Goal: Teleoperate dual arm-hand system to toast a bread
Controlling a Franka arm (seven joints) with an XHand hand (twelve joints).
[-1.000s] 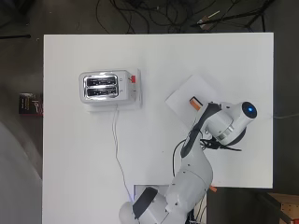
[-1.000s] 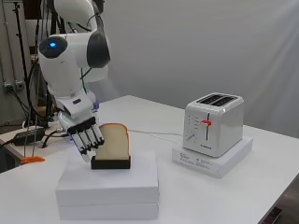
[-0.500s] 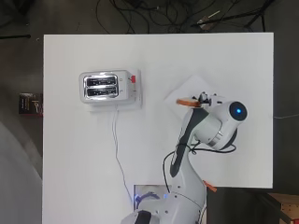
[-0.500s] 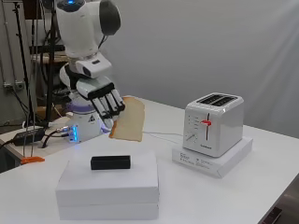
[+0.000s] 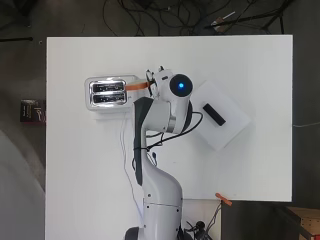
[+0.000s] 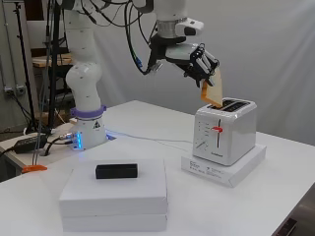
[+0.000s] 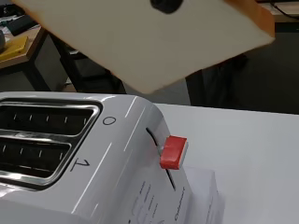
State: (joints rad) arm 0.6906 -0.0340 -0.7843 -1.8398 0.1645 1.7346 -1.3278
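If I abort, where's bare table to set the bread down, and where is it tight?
Bare table lies between the white box and the near edge, and along the far edge behind the toaster. It is tight at the toaster's lever end, where the hand holds the bread and the cord runs.

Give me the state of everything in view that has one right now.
Hand: shut on the bread slice, above the toaster.
Bread slice: held tilted in the fingers, not yet in a slot.
Toaster: both slots empty.
Red lever: up, not pressed.
Black block: lying flat on the white box.
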